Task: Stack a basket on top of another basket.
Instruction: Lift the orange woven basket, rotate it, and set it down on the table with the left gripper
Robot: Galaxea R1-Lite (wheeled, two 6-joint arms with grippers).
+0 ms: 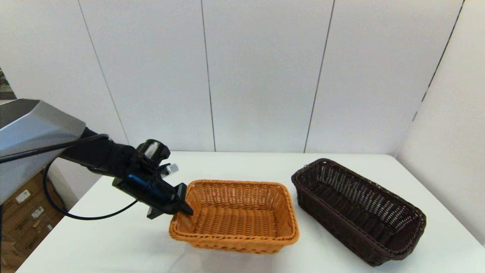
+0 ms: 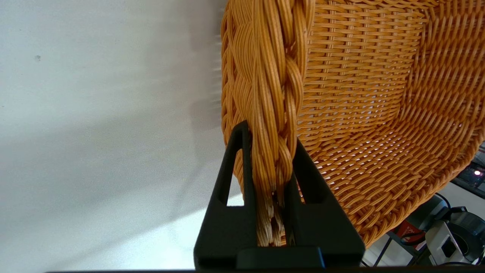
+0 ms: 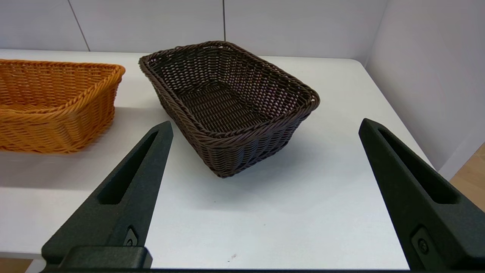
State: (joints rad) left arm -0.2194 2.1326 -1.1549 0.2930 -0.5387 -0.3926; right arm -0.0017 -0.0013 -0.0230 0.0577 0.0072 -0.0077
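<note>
Head view: the left claw is clamped on the braided rim at one short end of the orange-tan basket. That end rests on the surface. The dark brown basket rests on the surface well apart from the left claw, beyond the far end of the orange-tan basket and not touching it. The right arm is not visible in this view.

Left wrist view: both black fingers are closed narrowly on the rim braid, one finger outside the wall and one inside. The basket interior extends away from the claw. The grip sits on the braid itself, not on the thinner wall weave.

Right wrist view: the right claw stands wide open, holding nothing, drawn back from the dark brown basket, which lies ahead of it and between its fingers in line of sight. The orange-tan basket lies to one side, apart.

Step in hand, as a judgement: the grasp on the orange-tan basket is made and the release is about to begin. The next move calls for opening the left claw to let go of the orange-tan basket on the surface. A one-ended grip may let the free end sag.
</note>
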